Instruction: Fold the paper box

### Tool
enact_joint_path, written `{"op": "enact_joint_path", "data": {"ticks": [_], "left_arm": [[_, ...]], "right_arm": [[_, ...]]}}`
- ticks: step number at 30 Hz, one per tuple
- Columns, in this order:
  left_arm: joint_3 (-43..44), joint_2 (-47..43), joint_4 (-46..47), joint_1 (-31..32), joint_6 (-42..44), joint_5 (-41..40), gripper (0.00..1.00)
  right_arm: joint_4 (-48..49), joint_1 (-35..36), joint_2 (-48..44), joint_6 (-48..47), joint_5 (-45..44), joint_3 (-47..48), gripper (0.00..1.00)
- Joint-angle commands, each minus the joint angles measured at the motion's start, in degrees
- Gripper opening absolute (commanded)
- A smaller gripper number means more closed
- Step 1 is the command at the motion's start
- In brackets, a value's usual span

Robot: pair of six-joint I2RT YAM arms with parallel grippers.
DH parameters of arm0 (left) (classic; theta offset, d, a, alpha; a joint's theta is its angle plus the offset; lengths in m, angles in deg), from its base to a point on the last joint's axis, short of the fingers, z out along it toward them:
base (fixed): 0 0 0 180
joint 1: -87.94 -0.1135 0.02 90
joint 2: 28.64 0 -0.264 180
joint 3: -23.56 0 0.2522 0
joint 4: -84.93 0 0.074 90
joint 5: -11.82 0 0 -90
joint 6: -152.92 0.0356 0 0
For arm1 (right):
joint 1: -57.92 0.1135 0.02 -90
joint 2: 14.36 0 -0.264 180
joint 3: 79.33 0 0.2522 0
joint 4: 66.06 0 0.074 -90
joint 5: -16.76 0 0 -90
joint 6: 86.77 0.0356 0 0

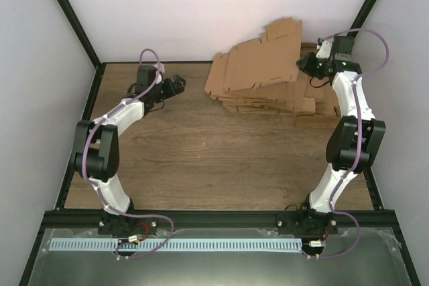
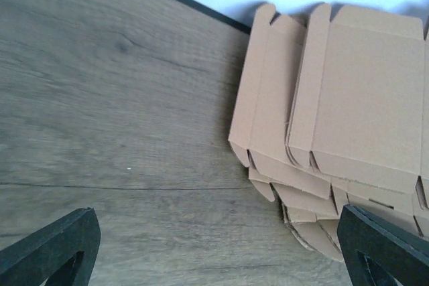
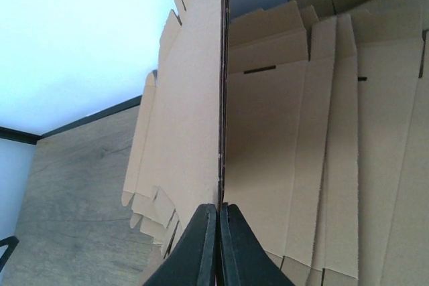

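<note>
Right end effector point(image 3: 219, 209) pinches paper box point(image 3: 191, 98) (tilted up).

paper box point(image 3: 191, 112): brown cardboard, matt, smooth face, raw cut edge
pile of blanks point(image 1: 268, 102): same matt brown cardboard
table point(image 1: 201, 152): wood grain, dull finish
right gripper point(image 3: 218, 213): black, matt, plastic-looking

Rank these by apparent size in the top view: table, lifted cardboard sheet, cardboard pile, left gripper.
Largest: table
Then sheet and pile: unrankable, the sheet hides much of the pile
Smallest: left gripper
</note>
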Motion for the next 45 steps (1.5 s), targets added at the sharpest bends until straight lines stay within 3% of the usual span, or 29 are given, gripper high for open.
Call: {"op": "enact_joint_path", "data": {"ticks": [1,7,22,37,45], "left_arm": [[-4.38,-7.25,2.42,0.09,-0.77,-7.43,1.0],[-8.6,-13.92,0.08,0.07,-0.56,-12.19,1.0],[-18.57,-33.67,-2.18,0.17,0.29,-10.83,1.0],[-13.95,-53.87,-13.6,0.18,3.54,-16.68,1.0],[-12.13,-58.64,-18.51,0.18,4.43,-18.28,1.0]], "right_arm": [[0.0,0.26,-3.29,-0.8,2.58,3.59,0.02],[-0.11,0.31,-5.06,-0.88,3.54,3.57,0.02],[2.09,5.81,-8.57,1.66,11.42,3.73,0.03],[8.15,19.32,-12.42,8.11,17.39,4.14,0.03],[14.18,24.46,-14.99,10.45,15.35,-9.5,0.03]]}}
